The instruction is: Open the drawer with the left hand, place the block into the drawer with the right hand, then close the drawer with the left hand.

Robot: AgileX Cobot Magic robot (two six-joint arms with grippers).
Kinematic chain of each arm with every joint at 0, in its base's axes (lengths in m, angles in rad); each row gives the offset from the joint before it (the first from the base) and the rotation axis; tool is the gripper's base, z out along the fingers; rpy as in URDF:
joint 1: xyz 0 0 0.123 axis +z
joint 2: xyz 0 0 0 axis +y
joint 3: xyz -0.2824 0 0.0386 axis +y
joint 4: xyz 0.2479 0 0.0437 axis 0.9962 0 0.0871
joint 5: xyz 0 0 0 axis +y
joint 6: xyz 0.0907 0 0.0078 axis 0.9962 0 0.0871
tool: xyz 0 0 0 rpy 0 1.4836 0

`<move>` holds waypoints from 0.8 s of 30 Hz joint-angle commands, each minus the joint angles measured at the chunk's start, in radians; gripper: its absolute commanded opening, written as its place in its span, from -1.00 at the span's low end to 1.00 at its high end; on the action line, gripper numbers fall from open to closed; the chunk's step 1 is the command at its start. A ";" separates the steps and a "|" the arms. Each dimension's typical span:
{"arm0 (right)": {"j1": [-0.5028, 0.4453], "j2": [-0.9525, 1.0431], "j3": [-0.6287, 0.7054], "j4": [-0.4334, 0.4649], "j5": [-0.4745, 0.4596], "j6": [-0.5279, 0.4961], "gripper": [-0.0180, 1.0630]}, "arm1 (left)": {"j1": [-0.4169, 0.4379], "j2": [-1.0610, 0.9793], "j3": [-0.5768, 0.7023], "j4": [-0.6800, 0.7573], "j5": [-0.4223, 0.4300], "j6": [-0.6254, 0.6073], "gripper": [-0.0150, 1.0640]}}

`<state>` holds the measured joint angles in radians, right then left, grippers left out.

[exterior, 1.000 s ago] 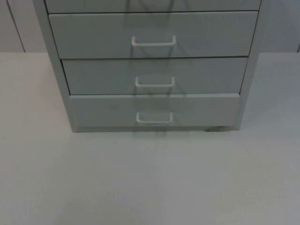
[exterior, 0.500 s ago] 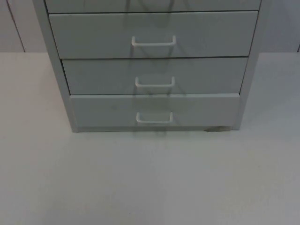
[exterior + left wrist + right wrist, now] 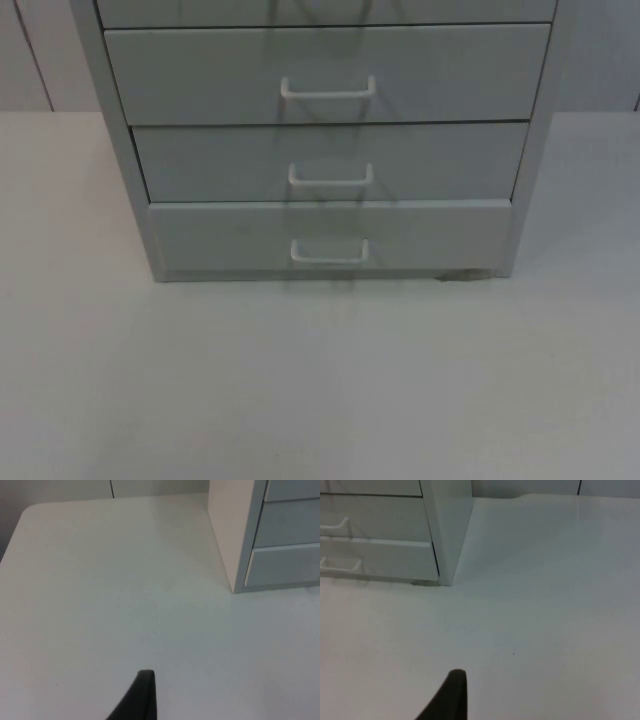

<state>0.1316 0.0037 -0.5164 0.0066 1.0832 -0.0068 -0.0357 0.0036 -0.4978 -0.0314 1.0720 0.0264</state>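
Pale grey sheet metal makes up the drawer cabinet [image 3: 325,140], which stands on the white worktop [image 3: 320,380] toward its far edge, in front of the grey partition wall [image 3: 25,55]. Four drawer fronts can be told apart in the top view, stacked one above the other, and all four sit flush and shut. The bottom drawer [image 3: 330,237] carries a white bail handle [image 3: 330,252] at its middle; the second drawer [image 3: 330,160] from the bottom has a like handle [image 3: 331,178], and the third a wider one [image 3: 328,90].

The left end effector [image 3: 141,697] hangs over the bare worktop off the cabinet's left side, well apart from it: in the left wrist view the cabinet's left side panel [image 3: 231,530] and the left ends of the drawer fronts stand far ahead of the one black fingertip that shows. Whether its fingers are apart or together cannot be told, and nothing is seen in its hold.

The right end effector [image 3: 451,696] hangs likewise over the bare worktop off the cabinet's right side, well apart from it; the right wrist view looks past a single black fingertip to the cabinet's right front corner [image 3: 446,530] and the handles of the lower drawers. Its opening cannot be told either.
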 commanded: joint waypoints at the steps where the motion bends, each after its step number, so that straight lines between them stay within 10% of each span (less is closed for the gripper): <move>1: -0.006 -0.004 0.000 0.002 -0.003 -0.007 0.98 | 0.002 -0.004 0.005 -0.001 0.003 -0.008 0.97; 24: -0.006 -0.004 0.000 0.002 -0.005 -0.005 0.98 | 0.069 -0.004 0.005 0.002 0.003 -0.008 0.97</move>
<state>0.1316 0.0037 -0.5164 0.0066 1.0832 -0.0068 0.0095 0.0036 -0.4978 -0.0314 1.0720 0.0264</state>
